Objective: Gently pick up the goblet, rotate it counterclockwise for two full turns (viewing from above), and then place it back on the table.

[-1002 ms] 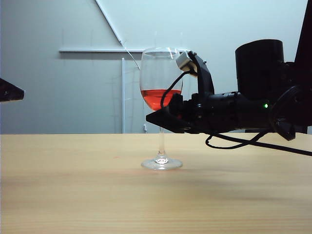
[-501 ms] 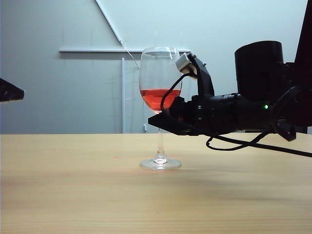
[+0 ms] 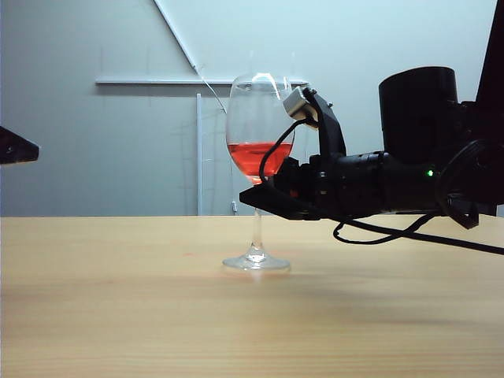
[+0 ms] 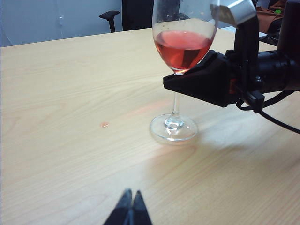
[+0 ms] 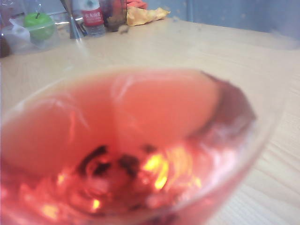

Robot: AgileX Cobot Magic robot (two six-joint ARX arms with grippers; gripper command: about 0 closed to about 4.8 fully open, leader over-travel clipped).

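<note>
The goblet (image 3: 260,118) is a clear stemmed glass with red liquid, and its round foot (image 3: 256,263) rests on the tan table (image 3: 118,307). My right gripper (image 3: 256,198) reaches in level from the right and is shut on the thin stem just under the bowl. The left wrist view shows the same grip, with the black fingers (image 4: 197,84) meeting at the stem below the goblet (image 4: 183,47). The right wrist view is filled by the blurred red bowl of the goblet (image 5: 126,140), which hides the jaws. My left gripper (image 4: 132,196) hangs shut and empty, well short of the foot.
A small red spot (image 4: 104,124) marks the table (image 4: 56,84) to one side of the foot. At the table's far edge stand a green apple in a clear tub (image 5: 37,23), a metal jigger (image 5: 75,23) and a bottle (image 5: 93,16). A cable (image 3: 409,230) hangs under my right arm.
The right jaws have closed onto the stem. The goblet's foot has shifted slightly left and the glass leans a touch. The left gripper has not moved.
</note>
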